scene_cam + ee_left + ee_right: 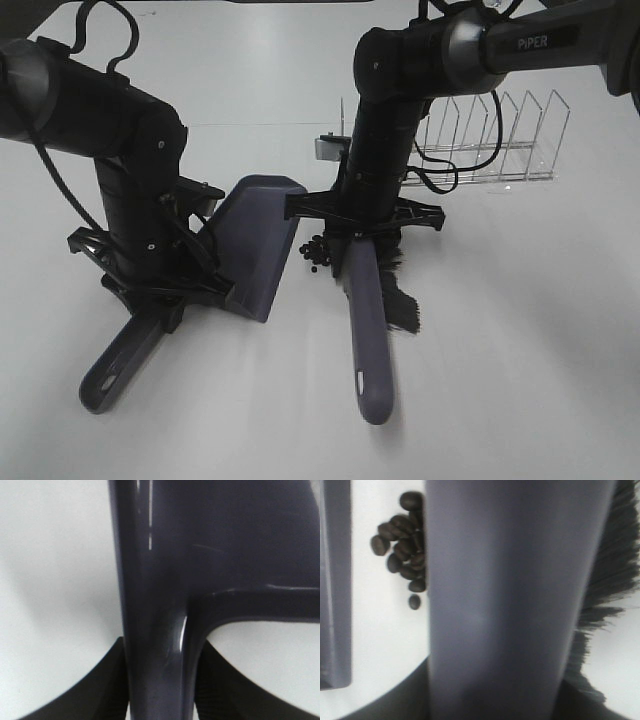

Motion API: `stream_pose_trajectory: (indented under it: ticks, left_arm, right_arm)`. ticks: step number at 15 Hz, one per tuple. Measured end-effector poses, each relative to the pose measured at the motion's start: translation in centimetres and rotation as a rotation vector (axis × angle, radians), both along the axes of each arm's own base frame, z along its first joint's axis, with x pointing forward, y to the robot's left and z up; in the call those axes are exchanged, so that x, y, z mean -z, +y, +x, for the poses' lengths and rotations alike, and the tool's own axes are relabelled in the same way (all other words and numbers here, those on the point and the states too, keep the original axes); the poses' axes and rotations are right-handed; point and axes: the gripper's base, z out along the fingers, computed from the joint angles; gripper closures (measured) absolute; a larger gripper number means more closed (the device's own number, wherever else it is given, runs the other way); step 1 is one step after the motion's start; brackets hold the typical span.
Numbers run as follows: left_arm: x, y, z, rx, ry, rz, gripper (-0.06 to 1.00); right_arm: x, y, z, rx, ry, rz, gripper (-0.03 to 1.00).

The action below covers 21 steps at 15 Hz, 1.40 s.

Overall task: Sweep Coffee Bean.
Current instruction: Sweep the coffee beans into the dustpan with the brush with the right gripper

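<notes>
A small heap of dark coffee beans (315, 252) (402, 540) lies on the white table between the dustpan and the brush. My left gripper (160, 300) (160, 700) is shut on the handle of the grey-purple dustpan (255, 235) (155, 630), whose open edge (335, 580) faces the beans. My right gripper (360, 225) (495, 710) is shut on the grey brush handle (368, 340) (510, 605). The black bristles (400, 300) (615, 555) rest on the table on the side away from the beans. The handle hides part of the heap in the right wrist view.
A clear wire-like plastic rack (490, 140) stands at the back right behind the right arm. The dustpan's handle end (110, 375) points toward the front left. White table (520, 380) extends around both tools.
</notes>
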Motion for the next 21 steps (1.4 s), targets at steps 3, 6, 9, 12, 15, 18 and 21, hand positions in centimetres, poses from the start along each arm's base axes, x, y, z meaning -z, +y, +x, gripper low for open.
stream_pose_trajectory:
  ticks: [3,6,9,12,15,18,21]
  left_arm:
    - [0.0,0.0,0.0,0.001,0.001,0.0,0.62]
    - [0.0,0.0,0.0,0.0,0.001,0.0,0.62]
    - [0.0,0.0,0.0,-0.006,0.0,0.002,0.62]
    - [0.0,0.0,0.0,0.009,0.0,0.005,0.62]
    - [0.0,0.1,0.0,0.016,0.0,0.005,0.62]
    - [0.0,0.1,0.0,0.018,0.001,0.005,0.62]
    - [0.0,0.1,0.0,0.017,0.0,0.005,0.62]
  right_arm:
    - [0.6,1.7,0.3,0.095,0.039,0.151,0.67]
    - [1.2,3.6,1.1,0.144,0.084,0.311,0.67]
    - [1.2,5.0,1.4,0.151,0.11,0.464,0.67]
    - [0.2,5.8,1.8,0.131,0.101,0.553,0.67]
    - [-0.8,5.8,2.0,0.046,0.107,0.519,0.67]
    - [-1.8,5.0,2.5,-0.037,0.081,0.396,0.68]
    - [-3.4,3.7,3.6,-0.106,-0.042,0.231,0.68]
